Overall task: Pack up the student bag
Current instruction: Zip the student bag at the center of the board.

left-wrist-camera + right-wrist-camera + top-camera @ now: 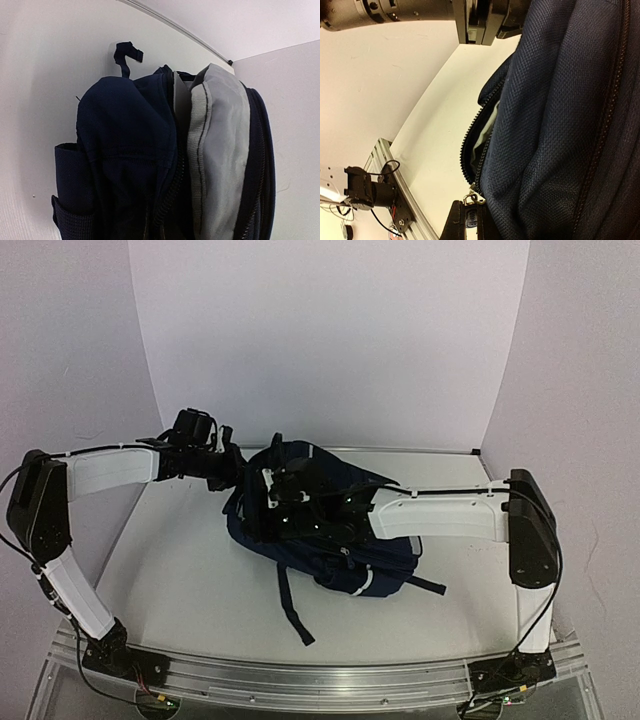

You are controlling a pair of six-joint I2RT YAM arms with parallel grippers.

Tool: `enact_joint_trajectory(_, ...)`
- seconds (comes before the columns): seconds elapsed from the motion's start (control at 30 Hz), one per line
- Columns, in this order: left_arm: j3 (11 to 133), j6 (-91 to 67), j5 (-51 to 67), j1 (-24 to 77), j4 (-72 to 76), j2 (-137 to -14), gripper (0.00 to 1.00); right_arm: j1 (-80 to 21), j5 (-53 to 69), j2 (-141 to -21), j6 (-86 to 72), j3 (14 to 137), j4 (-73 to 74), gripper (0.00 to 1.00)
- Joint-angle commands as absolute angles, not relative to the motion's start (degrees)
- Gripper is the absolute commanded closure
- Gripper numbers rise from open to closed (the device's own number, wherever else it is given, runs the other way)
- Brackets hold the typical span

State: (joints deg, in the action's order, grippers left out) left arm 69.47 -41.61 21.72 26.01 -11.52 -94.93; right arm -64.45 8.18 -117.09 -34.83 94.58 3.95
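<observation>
The student bag [340, 545], navy blue, lies in the middle of the table with its open mouth toward the left. In the left wrist view the student bag [125, 130] fills the lower middle of the frame, its grey lining [220, 140] showing beside the open zip. My left gripper [228, 468] sits at the bag's top left edge; its fingers are lost against the dark fabric. My right gripper [272, 498] lies over the bag's top. In its own view the right gripper [479, 222] is shut on the metal zipper pull [472, 219] at the end of the part-open zip [479, 135].
A dark shoulder strap [293, 605] trails from the bag toward the near edge, and another strap [428, 585] sticks out to the right. The metal rail [320, 680] runs along the front. White walls enclose the back and both sides.
</observation>
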Motion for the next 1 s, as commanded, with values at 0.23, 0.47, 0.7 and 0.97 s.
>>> enact_joint_trajectory(0.23,61.9,-35.0,3.6,26.7,-26.1,-78.4,0.26,-65.3,9.2,-103.0,-27.1,86.2,-4.9,0.41)
enact_joint_trajectory(0.47,47.4,-39.1,5.0,33.7,-23.5,-68.8,0.27,-66.5,-6.6,-98.1,-13.4,76.6,4.6,0.11)
enact_joint_trajectory(0.7,35.3,-43.0,7.3,41.1,-9.7,-65.2,0.27,-68.0,-23.9,-101.2,-5.1,75.5,7.7,0.03)
enact_joint_trajectory(0.97,36.0,-40.3,4.6,42.7,-4.1,-70.6,0.41,-68.3,-25.0,-101.9,-6.3,76.4,7.2,0.03)
